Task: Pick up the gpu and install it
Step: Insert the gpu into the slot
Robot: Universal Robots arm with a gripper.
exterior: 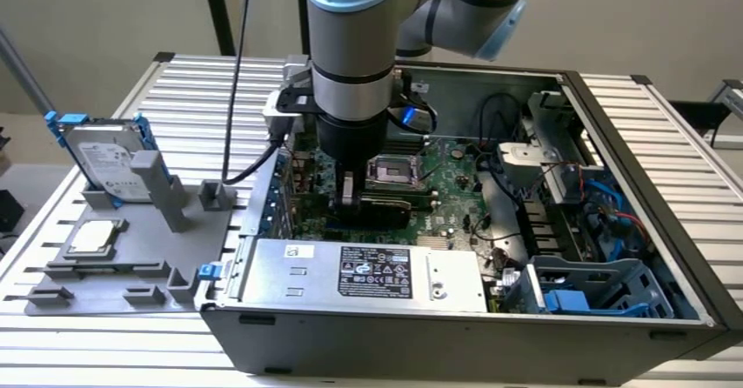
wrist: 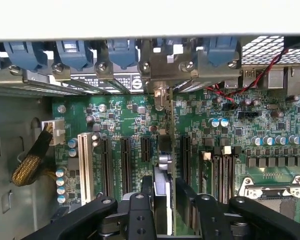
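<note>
The gripper (wrist: 162, 210) is part open around the gpu (wrist: 162, 192) edge-on above the motherboard (wrist: 130, 120) slots; the card looks light, stiff (fragile circuitry), best held by its edges.

Colours: arm (exterior: 354, 40) silver-grey with light blue joint caps, black gripper (wrist: 166, 212). Gpu (wrist: 162, 200) seen edge-on, black with a silver strip. Motherboard (wrist: 120, 120) green, black slots plus one white slot (wrist: 83, 165). Slot clips (wrist: 70, 52) blue. Case (exterior: 465, 353) dark grey; power supply (exterior: 360, 270) silver with a black-and-white label. Hard drive (exterior: 104, 157) silver with blue rails, on a grey stand (exterior: 128, 257). Table (exterior: 685, 144) ribbed light grey. Red and black wires (wrist: 245, 82).
</note>
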